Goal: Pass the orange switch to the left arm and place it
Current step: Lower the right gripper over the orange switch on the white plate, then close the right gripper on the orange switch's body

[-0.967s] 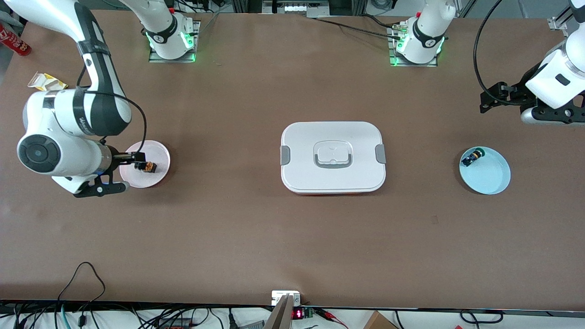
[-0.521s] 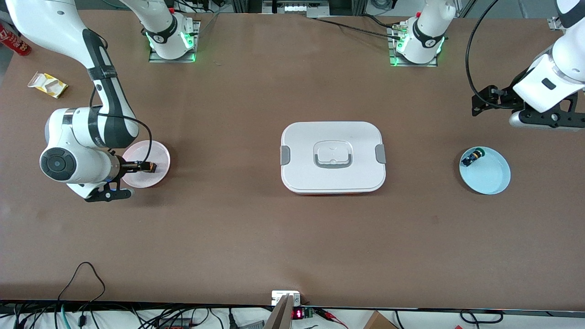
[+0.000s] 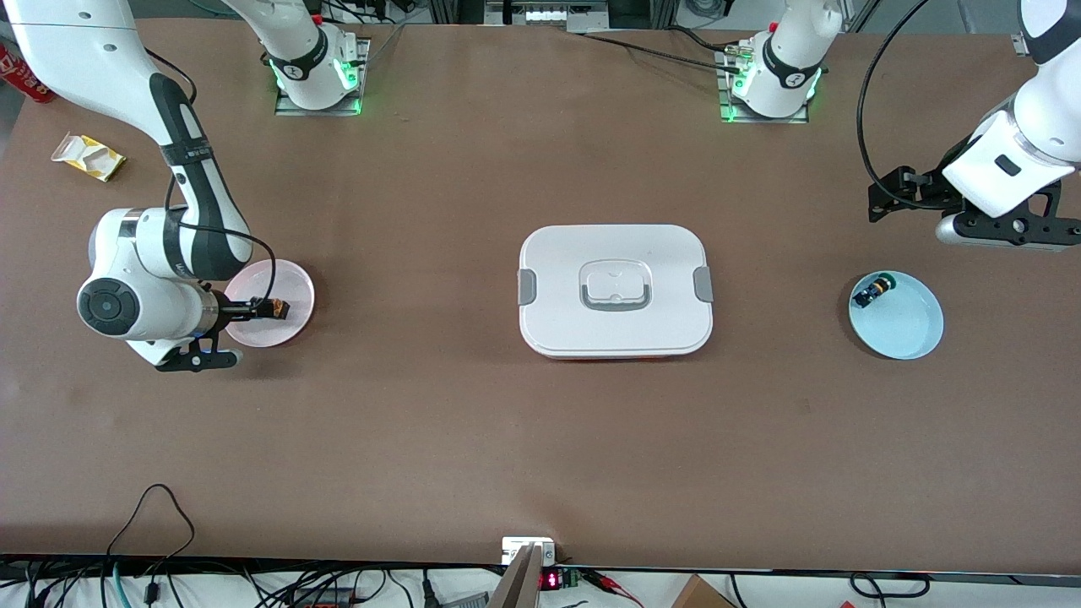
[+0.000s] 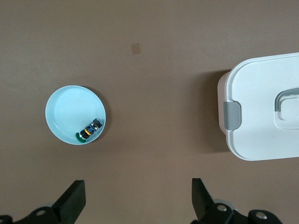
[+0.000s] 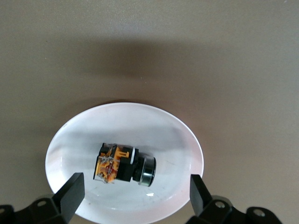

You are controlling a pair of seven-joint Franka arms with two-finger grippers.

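The orange switch (image 3: pixel 274 309) (image 5: pixel 122 164) lies on its side on a pink plate (image 3: pixel 291 283) (image 5: pixel 154 123) toward the right arm's end of the table. My right gripper (image 3: pixel 252 307) (image 5: pixel 135 189) hangs low over that plate, open. Its fingers (image 5: pixel 71 187) stand wide above the switch without touching it. The white box (image 3: pixel 615 290) (image 4: pixel 261 112) sits mid-table with its lid on. My left gripper (image 3: pixel 882 201) (image 4: pixel 137 196) is open and holds nothing, high over the table beside the light blue plate (image 3: pixel 904 325) (image 4: pixel 65 109).
A small black switch with blue-green parts (image 3: pixel 871 290) (image 4: pixel 89 130) lies on the blue plate. A yellow wrapper (image 3: pixel 88 156) and a red can (image 3: pixel 21 74) lie at the table's corner by the right arm. Cables run along the table's near edge.
The right gripper has moved in over the pink plate and come down toward the orange switch. The left gripper has drifted a little toward the blue plate. Both stayed open.
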